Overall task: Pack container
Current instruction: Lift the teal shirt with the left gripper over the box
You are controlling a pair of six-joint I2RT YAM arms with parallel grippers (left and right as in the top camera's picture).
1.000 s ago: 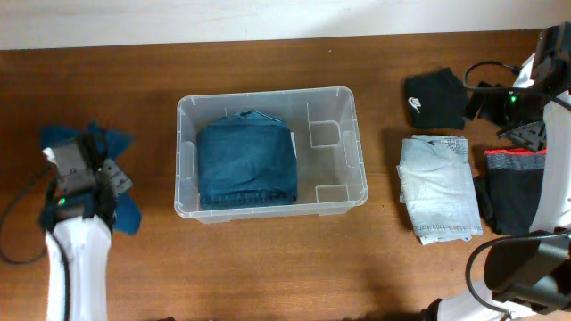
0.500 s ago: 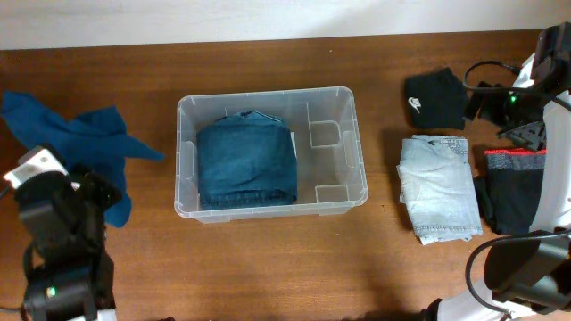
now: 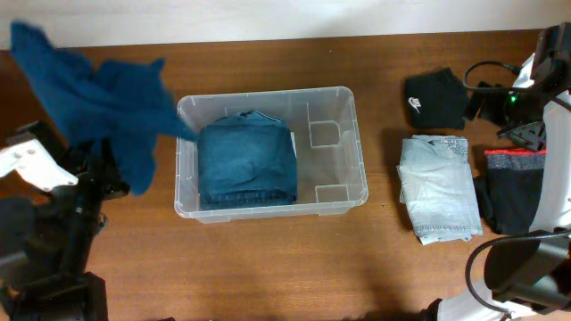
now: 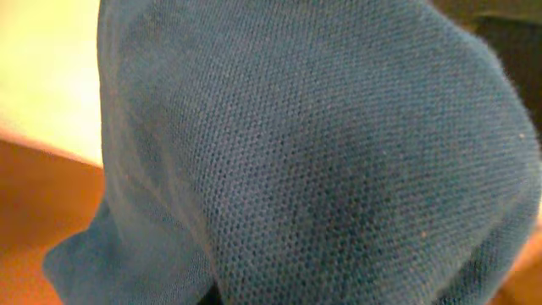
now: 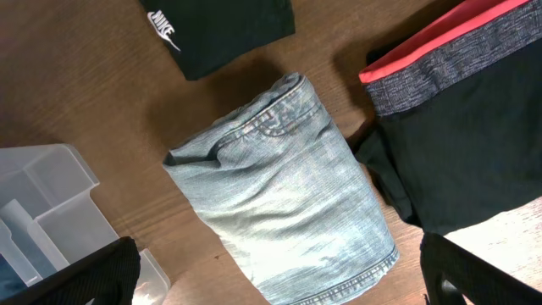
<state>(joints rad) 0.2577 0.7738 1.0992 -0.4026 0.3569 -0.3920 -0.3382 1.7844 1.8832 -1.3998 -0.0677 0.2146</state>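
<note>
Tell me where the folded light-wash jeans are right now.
In the overhead view, the folded light-wash jeans lie on the table right of the container, with the black Nike garment behind them and the red-banded black garment to their right.

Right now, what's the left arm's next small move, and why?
Probably swing the left gripper right, until it is over the container. It holds the blue garment aloft, unfolded and mostly left of the rim. The folded jeans fill the container's left part, and the right part looks bare.
</note>
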